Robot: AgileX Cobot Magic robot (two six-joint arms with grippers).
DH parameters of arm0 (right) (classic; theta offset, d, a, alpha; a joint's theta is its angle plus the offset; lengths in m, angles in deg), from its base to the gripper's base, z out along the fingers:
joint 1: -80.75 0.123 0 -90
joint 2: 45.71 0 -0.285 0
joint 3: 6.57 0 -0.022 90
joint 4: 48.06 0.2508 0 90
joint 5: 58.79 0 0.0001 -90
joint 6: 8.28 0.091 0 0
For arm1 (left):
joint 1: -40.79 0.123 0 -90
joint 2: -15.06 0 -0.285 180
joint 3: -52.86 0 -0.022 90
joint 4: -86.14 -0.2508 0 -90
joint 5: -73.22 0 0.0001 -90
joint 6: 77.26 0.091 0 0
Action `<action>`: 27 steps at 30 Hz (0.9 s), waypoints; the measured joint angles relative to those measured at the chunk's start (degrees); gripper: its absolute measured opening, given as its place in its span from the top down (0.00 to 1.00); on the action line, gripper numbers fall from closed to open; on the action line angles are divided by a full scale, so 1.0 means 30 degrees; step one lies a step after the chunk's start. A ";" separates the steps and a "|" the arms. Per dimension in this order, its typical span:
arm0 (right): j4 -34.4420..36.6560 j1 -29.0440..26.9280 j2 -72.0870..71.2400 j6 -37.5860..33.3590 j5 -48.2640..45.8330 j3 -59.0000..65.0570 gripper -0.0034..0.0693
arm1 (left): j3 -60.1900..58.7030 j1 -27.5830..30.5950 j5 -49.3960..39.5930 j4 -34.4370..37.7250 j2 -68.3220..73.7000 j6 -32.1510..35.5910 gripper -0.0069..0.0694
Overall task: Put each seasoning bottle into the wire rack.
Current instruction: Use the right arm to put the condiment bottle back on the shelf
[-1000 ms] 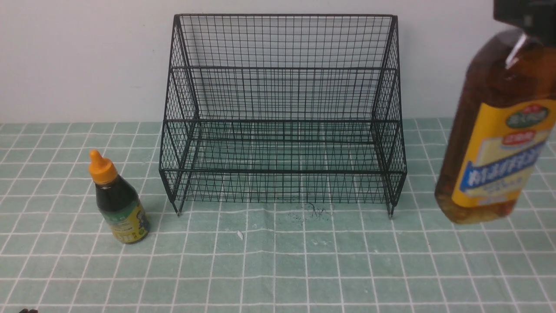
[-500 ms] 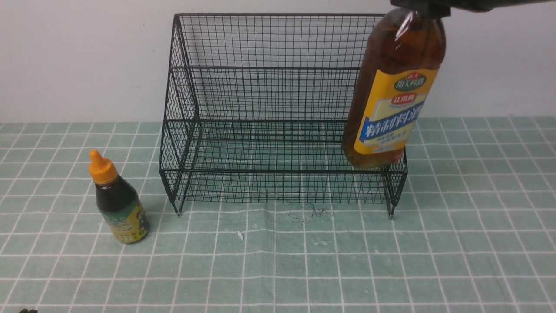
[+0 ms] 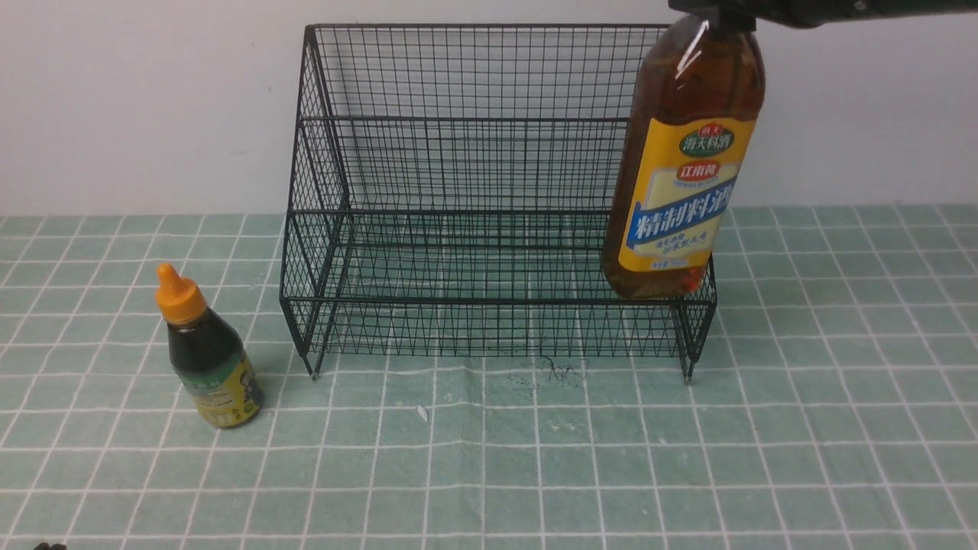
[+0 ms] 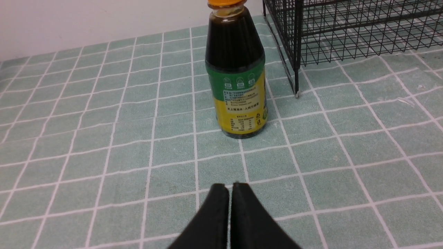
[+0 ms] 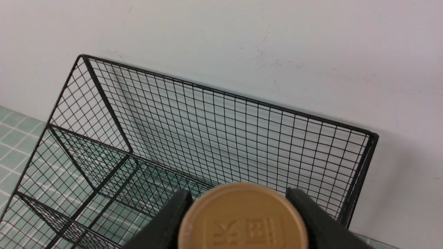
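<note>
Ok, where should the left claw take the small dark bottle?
Probably around the dark shoulder of the small bottle, above the label, coming in level from the robot's side. It stands upright, clear of the rack; the left claw, now shut, must open first.

Front view: right gripper (image 3: 714,11) clipped by the top edge, only a dark strip showed. It hid the tall bottle's (image 3: 684,176) cap. Bottle base overlapped the wire rack's (image 3: 489,153) right near rim; in the tier or in front, couldn't tell. Dark speck (image 3: 47,545) at near-left corner, unidentifiable. Left wrist view: small bottle's (image 4: 237,76) orange cap (image 4: 225,3) cut off, fine print unreadable. Right wrist view: bottle body hidden under its cap.
</note>
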 joint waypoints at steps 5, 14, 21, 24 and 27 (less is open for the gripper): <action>-0.1897 0.0000 0.0000 0.2257 -0.0663 0.0000 0.52 | 0.0000 0.0000 0.0000 0.0000 0.0000 0.0000 0.92; -0.3306 0.0016 0.0000 0.3880 -0.2677 0.0000 0.52 | 0.0000 0.0000 0.0000 0.0000 0.0000 0.0000 0.92; -0.3325 0.0016 0.0592 0.3998 -0.3245 -0.0039 0.52 | 0.0000 0.0000 0.0000 0.0000 0.0000 0.0000 0.92; -0.3262 0.0016 0.1161 0.3998 -0.3325 -0.0039 0.52 | 0.0000 0.0000 0.0000 0.0000 0.0000 0.0000 0.92; -0.3204 0.0016 0.1630 0.3998 -0.3350 -0.0039 0.50 | 0.0000 0.0000 0.0000 0.0000 0.0000 0.0000 0.92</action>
